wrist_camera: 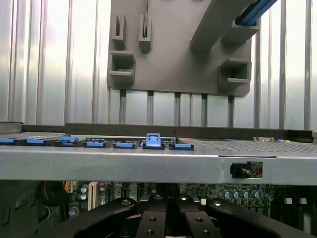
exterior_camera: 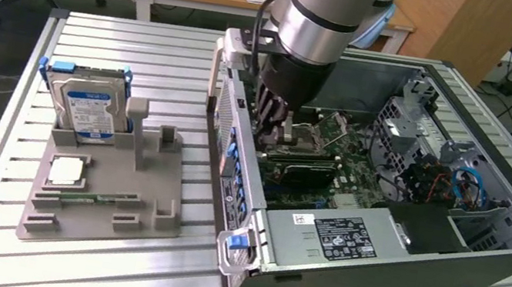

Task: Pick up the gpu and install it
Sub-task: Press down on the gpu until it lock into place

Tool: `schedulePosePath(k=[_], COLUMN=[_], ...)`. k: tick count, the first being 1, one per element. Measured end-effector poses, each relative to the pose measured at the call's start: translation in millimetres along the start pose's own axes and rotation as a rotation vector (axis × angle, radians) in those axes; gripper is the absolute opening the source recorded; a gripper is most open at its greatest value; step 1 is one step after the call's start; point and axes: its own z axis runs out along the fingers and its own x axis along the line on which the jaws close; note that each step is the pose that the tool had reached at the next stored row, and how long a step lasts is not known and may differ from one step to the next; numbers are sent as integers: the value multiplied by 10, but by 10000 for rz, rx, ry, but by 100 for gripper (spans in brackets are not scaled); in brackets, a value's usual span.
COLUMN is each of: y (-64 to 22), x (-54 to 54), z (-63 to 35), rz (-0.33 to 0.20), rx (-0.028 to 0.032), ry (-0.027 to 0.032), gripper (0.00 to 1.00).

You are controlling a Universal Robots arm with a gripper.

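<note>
Frame centre, inside the open computer case, the gripper is reaching down with its jaws fully closed over the dark gpu at the motherboard; pressing should stay square and even. Grey holder, lower left.

exterior: high, angled down on table | wrist: close inside case | shared: case

Arm lowered into open computer case on slatted table, gripper shut, down by motherboard near dark gpu. Grey holder tray at exterior view's left, hard drive upright in it.
</note>
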Motion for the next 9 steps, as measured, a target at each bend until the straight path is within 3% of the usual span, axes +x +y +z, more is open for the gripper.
schedulePosePath(k=[4, 9], y=[4, 6], x=[0, 0], z=[0, 1], rz=[2, 0], rx=[-64, -83], ry=[-1, -1], gripper=[11, 11])
